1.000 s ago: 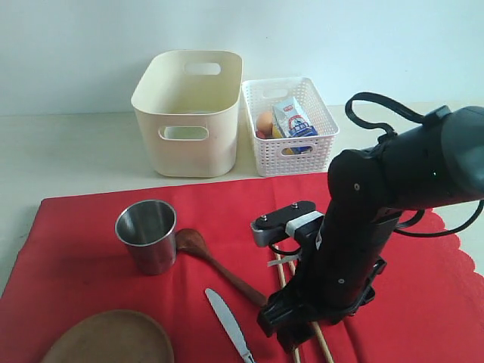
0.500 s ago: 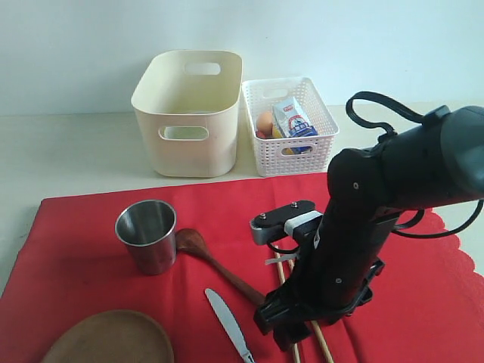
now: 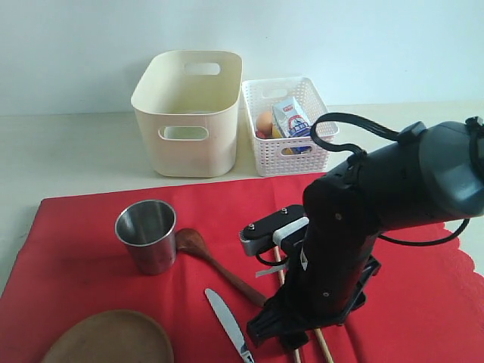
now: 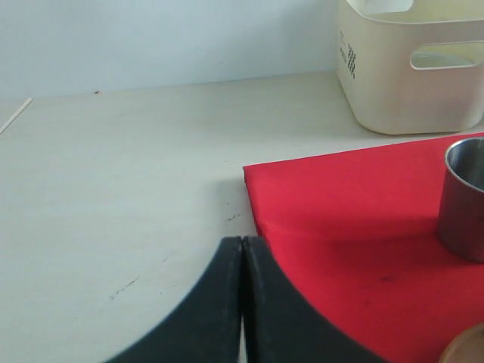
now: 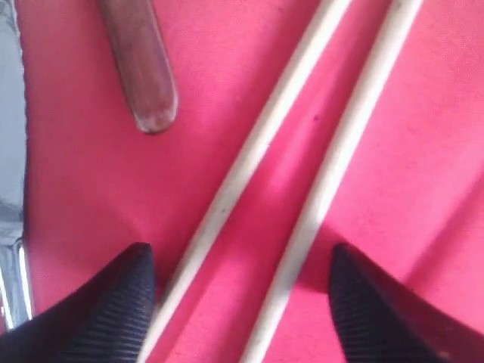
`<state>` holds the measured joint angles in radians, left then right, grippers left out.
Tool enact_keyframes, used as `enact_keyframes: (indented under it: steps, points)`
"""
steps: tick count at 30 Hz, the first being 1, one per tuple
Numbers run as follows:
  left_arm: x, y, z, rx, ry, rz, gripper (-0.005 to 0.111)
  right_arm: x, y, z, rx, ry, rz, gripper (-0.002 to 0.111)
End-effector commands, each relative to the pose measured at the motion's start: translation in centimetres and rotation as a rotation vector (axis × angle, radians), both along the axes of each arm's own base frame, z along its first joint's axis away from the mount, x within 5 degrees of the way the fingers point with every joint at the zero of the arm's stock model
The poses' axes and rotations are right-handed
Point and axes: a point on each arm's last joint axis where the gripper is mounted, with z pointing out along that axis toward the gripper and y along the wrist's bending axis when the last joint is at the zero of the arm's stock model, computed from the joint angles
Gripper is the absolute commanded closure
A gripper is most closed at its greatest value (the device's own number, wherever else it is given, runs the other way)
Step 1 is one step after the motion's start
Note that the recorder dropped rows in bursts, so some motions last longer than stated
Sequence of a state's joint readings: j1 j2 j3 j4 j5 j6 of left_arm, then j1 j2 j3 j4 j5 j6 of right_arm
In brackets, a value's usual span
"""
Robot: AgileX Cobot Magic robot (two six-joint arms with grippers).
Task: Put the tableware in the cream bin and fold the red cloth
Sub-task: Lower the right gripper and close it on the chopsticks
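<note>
Two wooden chopsticks [image 5: 249,151] lie side by side on the red cloth [image 3: 76,249]. My right gripper [image 5: 240,253] stands open right above the cloth, one fingertip outside each chopstick. Beside them are the spoon handle's end [image 5: 144,76] and the metal knife [image 3: 231,325]. The steel cup [image 3: 147,234], dark wooden spoon [image 3: 200,249] and brown plate [image 3: 110,340] sit on the cloth's left half. The cream bin [image 3: 189,113] stands behind the cloth. My left gripper [image 4: 242,240] is shut and empty, over the bare table by the cloth's corner [image 4: 363,219], with the cup [image 4: 465,197] off to one side.
A white lattice basket [image 3: 291,125] holding a small carton [image 3: 291,117] and an egg [image 3: 264,122] stands right of the cream bin. The pale table [image 3: 68,151] surrounds the cloth. My right arm hides most of the chopsticks in the exterior view.
My right arm has shifted left and leaned lower over the chopsticks, and its jaws have narrowed a little. The tableware has not moved.
</note>
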<state>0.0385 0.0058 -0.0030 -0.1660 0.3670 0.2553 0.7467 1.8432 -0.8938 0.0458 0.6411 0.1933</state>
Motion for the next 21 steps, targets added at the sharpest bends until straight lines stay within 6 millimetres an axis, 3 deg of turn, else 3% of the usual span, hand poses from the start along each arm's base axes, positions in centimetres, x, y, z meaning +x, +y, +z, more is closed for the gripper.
enact_keyframes:
  steps: [1,6,10,15,21]
  points:
    - [-0.01,0.04,0.00,0.004,-0.011,0.005,0.107,-0.17,-0.03,-0.17,-0.016,0.016,-0.006,0.064]
    - [-0.01,0.04,0.00,0.004,-0.011,0.005,0.107,-0.27,-0.02,-0.17,-0.015,0.027,-0.023,0.086]
    - [-0.01,0.04,0.00,0.004,-0.011,0.005,0.107,-0.28,-0.02,-0.18,-0.016,0.028,-0.023,0.094]
    - [-0.01,0.04,0.00,0.004,-0.011,0.005,0.107,-0.28,-0.02,-0.18,-0.016,0.028,-0.023,0.092]
    - [-0.01,0.04,0.00,0.004,-0.011,0.005,0.107,-0.28,-0.03,-0.23,-0.017,0.030,-0.023,0.080]
